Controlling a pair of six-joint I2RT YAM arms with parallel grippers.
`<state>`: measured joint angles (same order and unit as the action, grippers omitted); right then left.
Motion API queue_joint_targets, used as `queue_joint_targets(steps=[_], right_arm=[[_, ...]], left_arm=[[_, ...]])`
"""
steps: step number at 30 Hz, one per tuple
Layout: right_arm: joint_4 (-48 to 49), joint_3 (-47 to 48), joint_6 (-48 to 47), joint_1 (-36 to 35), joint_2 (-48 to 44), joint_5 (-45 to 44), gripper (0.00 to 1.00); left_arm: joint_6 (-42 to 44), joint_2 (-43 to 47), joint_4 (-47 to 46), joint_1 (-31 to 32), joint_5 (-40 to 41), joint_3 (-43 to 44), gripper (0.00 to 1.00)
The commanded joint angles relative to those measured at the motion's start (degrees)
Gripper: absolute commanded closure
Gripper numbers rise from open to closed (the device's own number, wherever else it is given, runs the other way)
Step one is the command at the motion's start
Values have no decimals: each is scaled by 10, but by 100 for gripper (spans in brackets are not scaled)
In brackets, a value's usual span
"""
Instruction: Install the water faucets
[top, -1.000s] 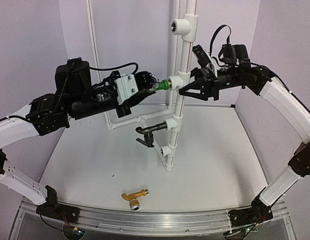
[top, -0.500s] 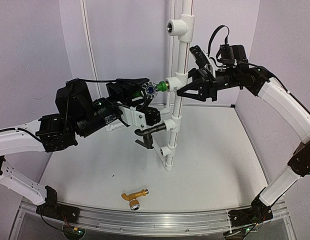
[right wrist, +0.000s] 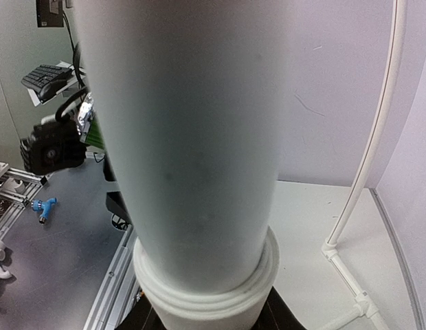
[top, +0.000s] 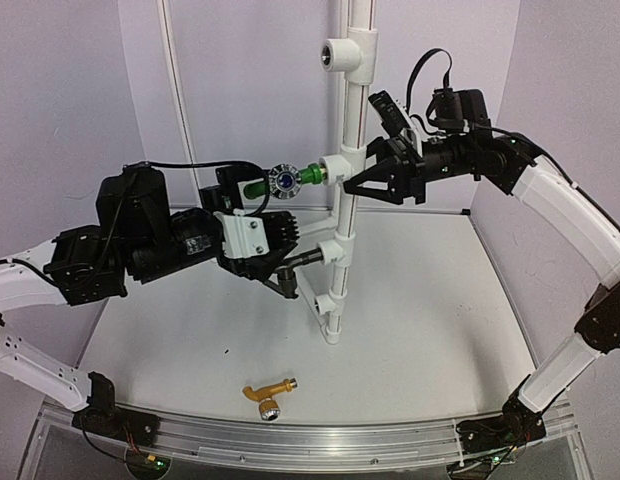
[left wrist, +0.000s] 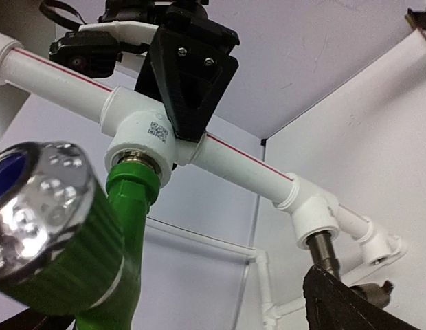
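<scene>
Left gripper [top: 275, 245] open — green faucet [top: 285, 180] just above; right gripper [top: 362, 182] clamps pipe [top: 351, 95].

Table [top: 440, 320] bears golden-orange faucet [top: 267, 393], seemingly sideways.

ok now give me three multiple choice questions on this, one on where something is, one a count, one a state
1. Where is the golden-orange plastic tap?
A in the top fitting of the pipe
B lying on the table, near its front edge
C clamped in a gripper

2. How many taps are fitted into the white upright plastic pipe?
A one
B two
C three

3. The right gripper is:
A open above the table
B shut on a tap
C shut on the pipe

Answers:
1 B, it lies flat, apart from both arms.
2 B, the green plastic tap and the black plastic tap are screwed into it.
3 C, its fingers clamp the pipe beside the green tap.
</scene>
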<state>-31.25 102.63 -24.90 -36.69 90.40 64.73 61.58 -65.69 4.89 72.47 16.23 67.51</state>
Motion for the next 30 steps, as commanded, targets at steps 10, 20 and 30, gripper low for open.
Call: queue_joint_targets(steps=[10, 20, 30], right_arm=[[127, -25, 142, 9, 32, -54, 100], [165, -54, 133, 8, 43, -41, 90], [158, -30, 126, 8, 39, -25, 23]], left_arm=[[-555, 118, 119, 5, 47, 20, 0], [-872, 131, 146, 5, 17, 61, 0], [-1149, 135, 73, 4, 33, 26, 0]])
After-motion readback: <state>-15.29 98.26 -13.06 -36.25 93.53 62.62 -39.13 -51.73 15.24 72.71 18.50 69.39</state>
